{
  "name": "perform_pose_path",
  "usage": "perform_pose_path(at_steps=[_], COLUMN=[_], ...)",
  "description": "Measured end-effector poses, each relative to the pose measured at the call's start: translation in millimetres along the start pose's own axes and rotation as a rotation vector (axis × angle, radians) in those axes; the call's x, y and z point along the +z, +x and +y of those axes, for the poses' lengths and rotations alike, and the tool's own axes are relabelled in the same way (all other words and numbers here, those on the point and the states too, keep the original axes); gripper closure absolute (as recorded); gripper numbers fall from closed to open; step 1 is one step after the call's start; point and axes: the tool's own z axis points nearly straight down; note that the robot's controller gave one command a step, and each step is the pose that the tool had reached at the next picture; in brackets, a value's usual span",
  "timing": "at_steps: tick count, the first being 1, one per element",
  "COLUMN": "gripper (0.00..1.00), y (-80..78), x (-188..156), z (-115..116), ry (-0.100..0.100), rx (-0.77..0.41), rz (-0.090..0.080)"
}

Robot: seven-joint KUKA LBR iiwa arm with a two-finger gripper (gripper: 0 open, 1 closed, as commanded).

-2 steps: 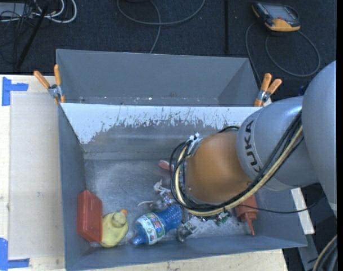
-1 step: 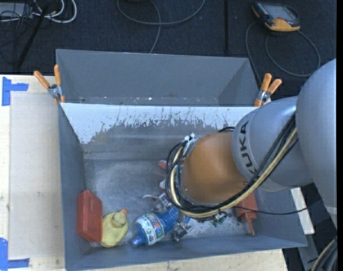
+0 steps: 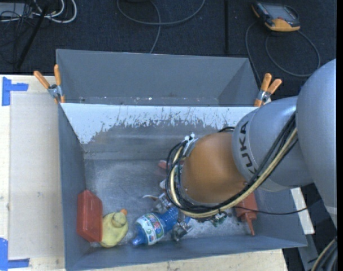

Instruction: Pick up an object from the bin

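Note:
My gripper [image 3: 181, 224] is low in the front middle of the bin, mostly hidden under the arm's orange cover. Its visible part sits right against the right end of a small blue plastic bottle [image 3: 153, 228] with a white and green label, which lies on its side on the bin floor. Whether the bottle is between the fingers is hidden. A yellow rubber duck [image 3: 114, 228] lies just left of the bottle. A small pale piece [image 3: 152, 197] lies on the floor just above the bottle, by the cover's left edge.
A red rectangular block [image 3: 88, 214] lies at the front left, beside the duck. A dark red object [image 3: 248, 208] pokes out from under the arm at the front right. A small red bit [image 3: 161, 165] shows left of the cover. The arm covers the bin's right half.

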Motion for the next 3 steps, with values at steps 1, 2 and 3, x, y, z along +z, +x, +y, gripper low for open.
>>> perform_pose_path(at_steps=[1, 2, 3], gripper=[1.00, 1.00, 1.00], y=[0.8, 2.6, 2.7], x=[-4, -24, -42], z=[1, 3, 5], ry=[-0.003, -0.010, -0.011], rx=[0.002, -0.001, -0.005], rz=[0.003, 0.014, 0.017])
